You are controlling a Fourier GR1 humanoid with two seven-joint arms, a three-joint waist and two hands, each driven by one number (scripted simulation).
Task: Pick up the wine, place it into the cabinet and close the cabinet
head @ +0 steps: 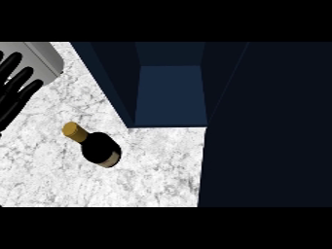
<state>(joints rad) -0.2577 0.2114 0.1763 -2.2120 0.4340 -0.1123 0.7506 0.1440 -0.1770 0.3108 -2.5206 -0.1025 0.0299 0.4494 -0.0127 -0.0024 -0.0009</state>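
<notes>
The counter (154, 165) is lit brightly and evenly, its pale marble shown alike from edge to edge. The cabinet (172, 92) is left very dark, nearly black, and only its inner floor is shown in a dim blue. The wine (96, 148) is seen as a dark shape against the pale top.
</notes>
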